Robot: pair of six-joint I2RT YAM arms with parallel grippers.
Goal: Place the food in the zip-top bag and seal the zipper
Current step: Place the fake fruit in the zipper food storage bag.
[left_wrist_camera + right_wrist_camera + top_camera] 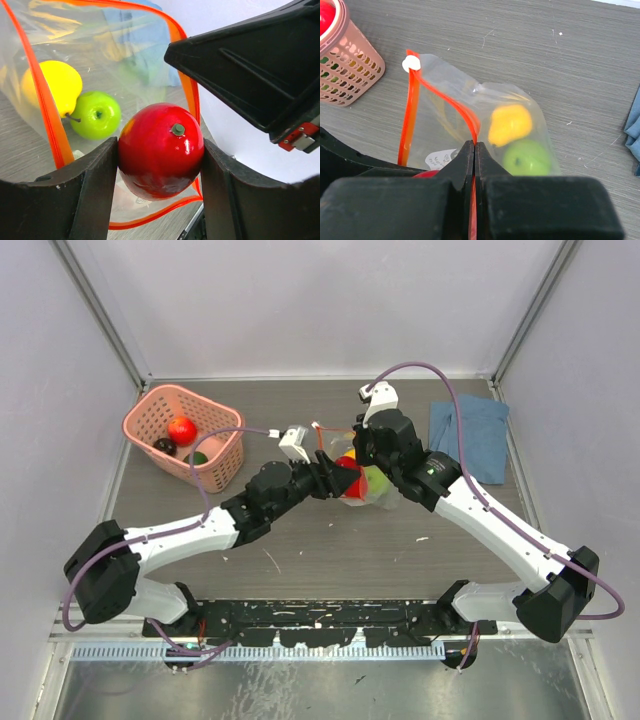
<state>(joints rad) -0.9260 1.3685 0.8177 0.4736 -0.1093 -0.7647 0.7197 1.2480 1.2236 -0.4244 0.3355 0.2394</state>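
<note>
My left gripper [160, 148] is shut on a glossy red fruit [161, 160] and holds it at the open mouth of the clear zip-top bag [100, 55]. Inside the bag lie a yellow fruit [55, 85] and a green apple [96, 114]. My right gripper [475, 146] is shut on the orange-red zipper [410, 110] at the bag's upper lip and holds the mouth up. The white slider [411, 63] sits at the strip's far end. In the top view both grippers meet at the bag [372, 490] in the middle of the table.
A pink lattice basket [150, 400] stands at the back left with a red fruit [182, 430], a dark one [164, 447] and a green one [200, 457] in it. A folded blue cloth [470, 435] lies at the back right.
</note>
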